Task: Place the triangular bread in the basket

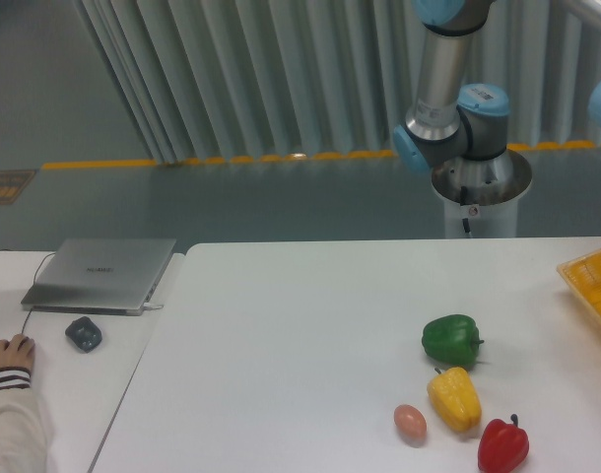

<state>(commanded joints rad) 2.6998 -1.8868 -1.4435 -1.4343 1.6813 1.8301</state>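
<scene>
White worktop (pixel 310 335) carried the basket (pixel 588 281) at its right edge; jaws and bread were out of view, so aim centrally.

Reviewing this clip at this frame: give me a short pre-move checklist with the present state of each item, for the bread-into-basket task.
1. Basket in view: ok, though only its left part shows at the right edge of the frame.
2. Triangular bread located: cannot tell; no bread shows on the table or in the visible part of the basket.
3. Pincer state: cannot tell; it is out of the frame, and only the arm's upper joints show.
4. Green pepper, yellow pepper, red pepper and egg stand apart from the basket: ok.
5. Person's hand off the robot's table: ok, it rests on the side desk by the laptop.
</scene>
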